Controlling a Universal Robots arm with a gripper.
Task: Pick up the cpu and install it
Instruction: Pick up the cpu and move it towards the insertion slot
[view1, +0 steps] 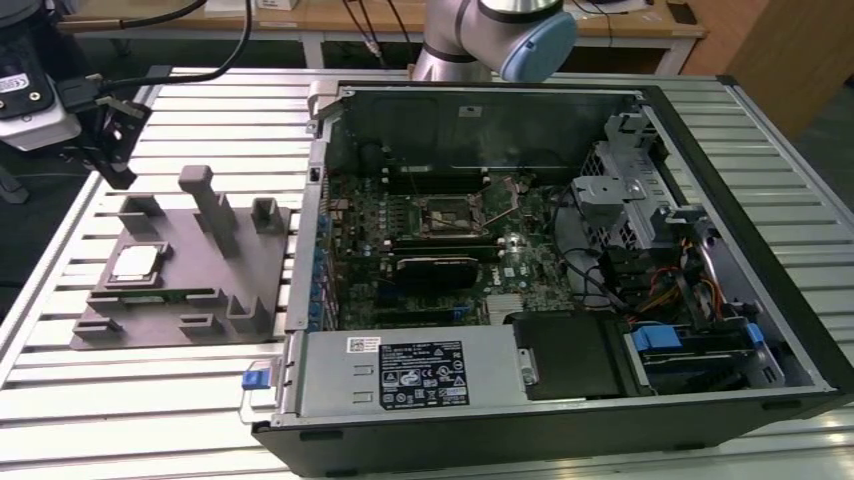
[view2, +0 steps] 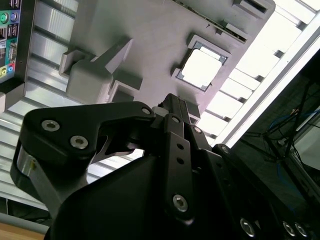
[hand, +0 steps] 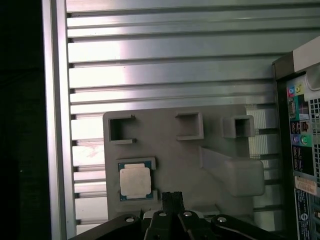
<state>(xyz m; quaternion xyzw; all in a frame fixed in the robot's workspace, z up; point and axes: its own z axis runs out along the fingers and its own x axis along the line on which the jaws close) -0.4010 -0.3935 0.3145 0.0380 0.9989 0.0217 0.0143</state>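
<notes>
The cpu (view1: 138, 262), a small silver square chip, lies flat in a pocket of the gray fixture plate (view1: 174, 305) on the exterior view's left. In both wrist views it appears again, the cpu (hand: 135, 181) and the cpu (view2: 200, 70), resting in its recess a little way off from the fingertips. My gripper (view1: 118, 168) hangs in the air above and beyond the fixture. Its black fingers (hand: 172, 196) come together as one block with nothing between them. The black-framed socket (view1: 447, 212) sits on the motherboard inside the open computer case (view1: 747, 130).
Upright gray blocks (view1: 211, 205) rise from the fixture plate beside the cpu. The case's rear wall with its ports (hand: 300, 130) stands close to the fixture. A slatted metal table (view1: 174, 110) carries everything. Cables and drive cages (view1: 654, 210) crowd the case's far side.
</notes>
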